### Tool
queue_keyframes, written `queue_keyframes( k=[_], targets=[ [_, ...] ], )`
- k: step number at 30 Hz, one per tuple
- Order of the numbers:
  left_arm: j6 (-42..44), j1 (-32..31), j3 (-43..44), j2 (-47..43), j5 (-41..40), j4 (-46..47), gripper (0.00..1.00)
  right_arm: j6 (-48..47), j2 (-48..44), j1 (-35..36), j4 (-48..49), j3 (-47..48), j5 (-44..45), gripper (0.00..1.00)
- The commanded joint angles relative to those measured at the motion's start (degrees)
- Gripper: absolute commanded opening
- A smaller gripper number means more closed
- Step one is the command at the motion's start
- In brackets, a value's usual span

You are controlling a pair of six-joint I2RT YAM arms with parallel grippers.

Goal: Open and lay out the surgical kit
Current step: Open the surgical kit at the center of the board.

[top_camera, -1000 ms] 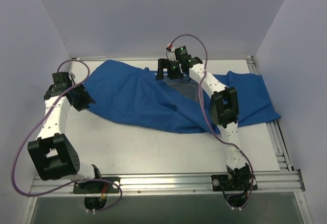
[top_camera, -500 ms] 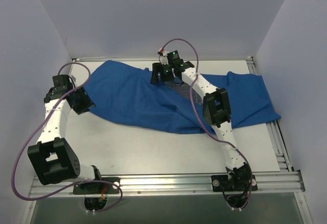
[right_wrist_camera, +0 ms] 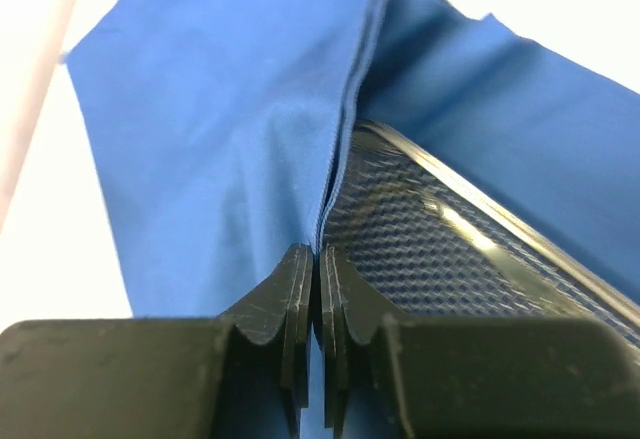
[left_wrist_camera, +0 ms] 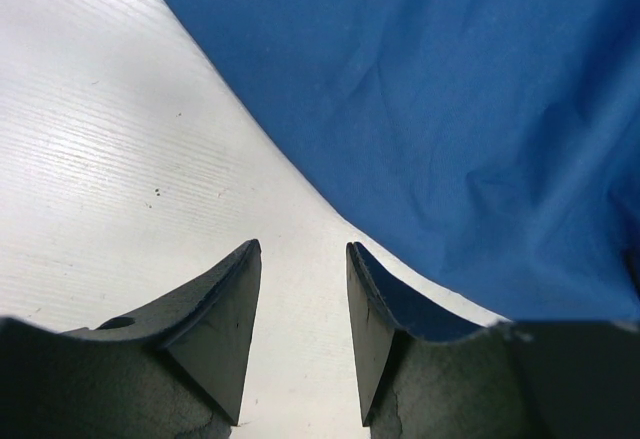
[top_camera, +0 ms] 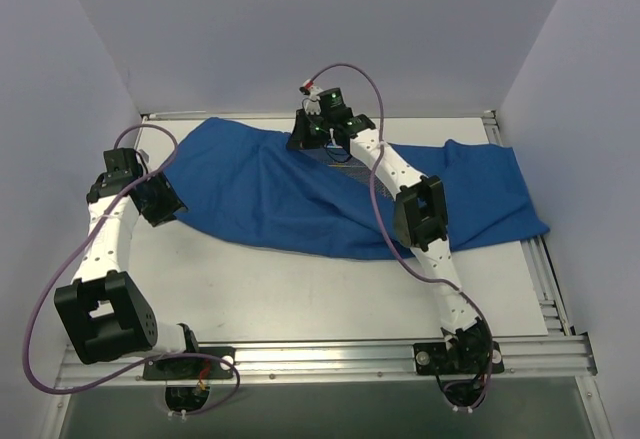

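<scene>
One hemmed edge of the royal-blue cloth wrap [top_camera: 250, 194] sits pinched in your right gripper [right_wrist_camera: 320, 259], jaws closed flat on it just left of the wire-mesh tray [right_wrist_camera: 440, 249]. The wrap looks soft, light and limp: it should drape and drag, and a thin pinch may slip. The stiff tray lies partly covered. Your left gripper [left_wrist_camera: 300, 254] hangs half-open and empty, well left of the tray at the wrap's edge, a fair second hold.
</scene>
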Motion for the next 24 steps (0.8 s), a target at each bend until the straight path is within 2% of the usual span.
queue_keyframes(
  k=[1, 5, 9, 14, 18, 24],
  targets=[
    [1.0, -0.2, -0.3, -2.8, -0.5, 0.5, 0.49, 3.0, -1.4, 2.4, 3.4, 2.3, -5.0, 0.0],
    [1.0, -0.1, -0.4, -3.6, -1.1, 0.0, 0.49, 3.3, -3.2, 7.1, 3.9, -1.0, -8.4, 0.0],
    [1.0, -0.1, 0.4, -5.2, -3.6, -1.6, 0.48, 4.6, -6.2, 12.5, 6.3, -8.4, -12.2, 0.0],
    [0.6, 0.7, 1.6, -6.8, -6.5, -3.8, 0.47, 2.9, -7.9, 19.7, 3.2, -12.1, -14.3, 0.0],
    [-1.0, 1.5, 1.6, -8.3, -7.0, -3.5, 0.47, -2.2, -11.4, 24.3, -3.1, -17.7, -13.7, 0.0],
    [-1.4, 1.6, 3.9, -8.8, -7.2, -4.2, 0.47, -3.6, -20.9, 27.0, 1.1, -35.1, -13.9, 0.0]
  ],
)
